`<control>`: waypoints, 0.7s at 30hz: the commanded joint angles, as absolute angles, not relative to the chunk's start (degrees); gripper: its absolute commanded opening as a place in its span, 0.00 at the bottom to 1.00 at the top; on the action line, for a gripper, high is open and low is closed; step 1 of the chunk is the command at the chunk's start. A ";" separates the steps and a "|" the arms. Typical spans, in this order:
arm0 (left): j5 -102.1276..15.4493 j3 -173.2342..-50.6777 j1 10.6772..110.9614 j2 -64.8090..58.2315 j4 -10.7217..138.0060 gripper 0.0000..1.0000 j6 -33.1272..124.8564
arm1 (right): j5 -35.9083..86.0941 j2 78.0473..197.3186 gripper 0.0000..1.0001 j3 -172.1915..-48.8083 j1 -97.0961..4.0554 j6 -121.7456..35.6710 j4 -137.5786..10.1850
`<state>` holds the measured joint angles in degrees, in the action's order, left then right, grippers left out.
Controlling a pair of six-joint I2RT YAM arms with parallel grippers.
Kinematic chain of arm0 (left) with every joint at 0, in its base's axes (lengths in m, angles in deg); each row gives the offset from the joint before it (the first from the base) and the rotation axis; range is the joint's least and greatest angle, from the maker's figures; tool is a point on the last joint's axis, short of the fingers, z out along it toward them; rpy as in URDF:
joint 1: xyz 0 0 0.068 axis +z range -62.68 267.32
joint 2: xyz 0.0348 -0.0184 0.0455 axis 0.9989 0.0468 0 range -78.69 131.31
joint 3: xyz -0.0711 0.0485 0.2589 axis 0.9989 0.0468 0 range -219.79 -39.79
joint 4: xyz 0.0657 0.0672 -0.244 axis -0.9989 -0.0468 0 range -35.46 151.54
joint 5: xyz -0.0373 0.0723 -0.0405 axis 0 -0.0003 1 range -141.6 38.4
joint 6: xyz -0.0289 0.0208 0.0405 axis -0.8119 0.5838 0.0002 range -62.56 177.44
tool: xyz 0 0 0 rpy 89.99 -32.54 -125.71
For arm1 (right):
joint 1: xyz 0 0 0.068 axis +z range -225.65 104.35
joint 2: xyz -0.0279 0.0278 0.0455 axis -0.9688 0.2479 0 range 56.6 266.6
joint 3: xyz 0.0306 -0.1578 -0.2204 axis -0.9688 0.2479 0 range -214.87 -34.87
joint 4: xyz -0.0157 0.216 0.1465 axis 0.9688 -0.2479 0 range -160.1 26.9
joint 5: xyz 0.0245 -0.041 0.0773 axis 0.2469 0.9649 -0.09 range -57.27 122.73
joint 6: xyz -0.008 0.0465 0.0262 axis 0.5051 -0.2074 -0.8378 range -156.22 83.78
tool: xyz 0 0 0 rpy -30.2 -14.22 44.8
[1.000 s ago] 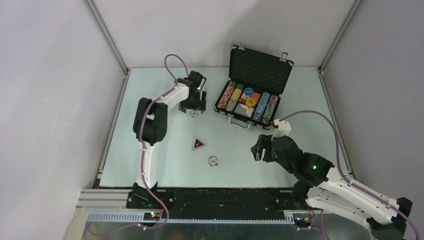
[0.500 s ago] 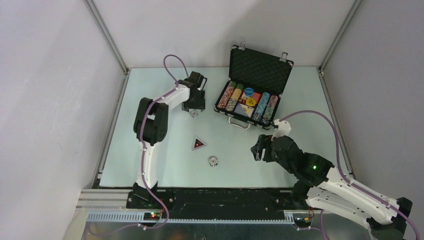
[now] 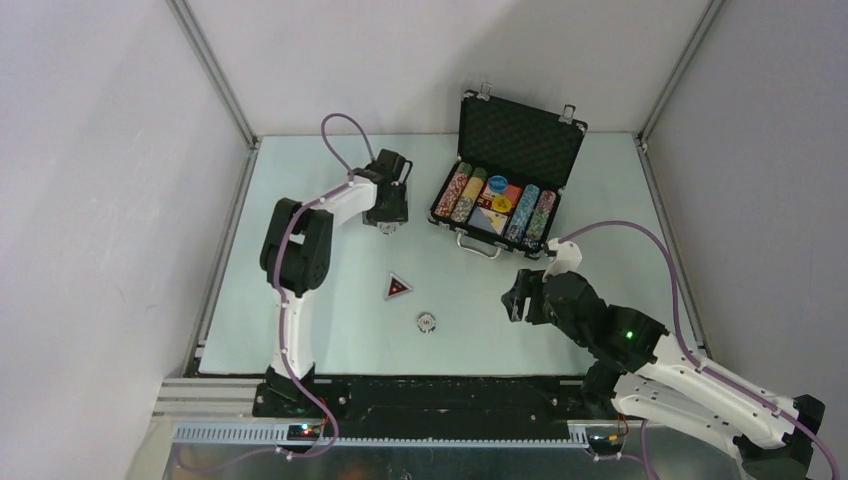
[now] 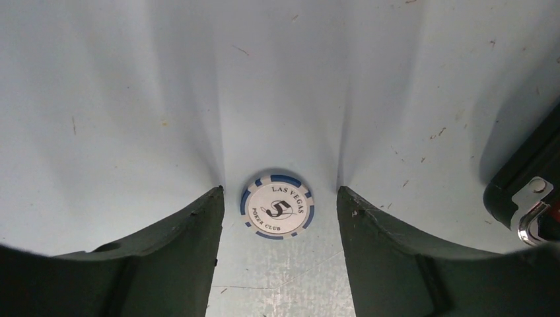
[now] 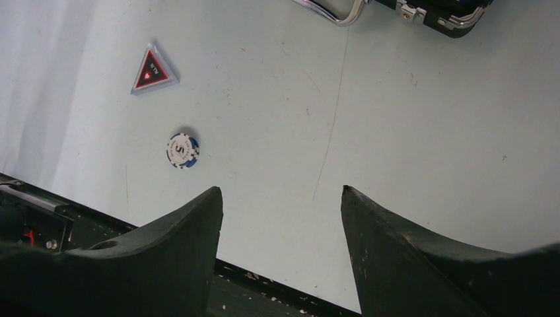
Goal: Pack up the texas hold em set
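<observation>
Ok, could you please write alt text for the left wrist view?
A white and blue poker chip marked 5 lies flat on the pale blue table between the jaws of the left gripper, a gap on each side. A corner of the black case with a silver latch shows at the right edge.

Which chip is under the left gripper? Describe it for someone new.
Find the open black case at the far side. Just left of it, a white, blue-edged chip lies between the open fingers of the left gripper; the other chip sits near the red triangle.
</observation>
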<state>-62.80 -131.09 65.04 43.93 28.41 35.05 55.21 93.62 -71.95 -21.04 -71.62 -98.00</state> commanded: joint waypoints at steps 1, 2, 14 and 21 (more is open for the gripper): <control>-64.72 -128.55 64.83 42.85 26.37 0.69 35.21 | 55.08 93.31 0.70 -71.96 -21.26 -71.72 -96.61; -64.58 -128.33 64.82 42.81 26.42 0.69 35.19 | 55.00 93.33 0.70 -71.96 -21.25 -71.79 -96.55; -63.97 -127.14 64.82 42.46 27.00 0.57 35.35 | 54.99 93.38 0.70 -71.95 -21.25 -72.08 -96.79; -63.67 -125.55 64.73 41.68 27.02 0.68 35.28 | 54.96 93.34 0.70 -71.92 -21.24 -72.21 -96.69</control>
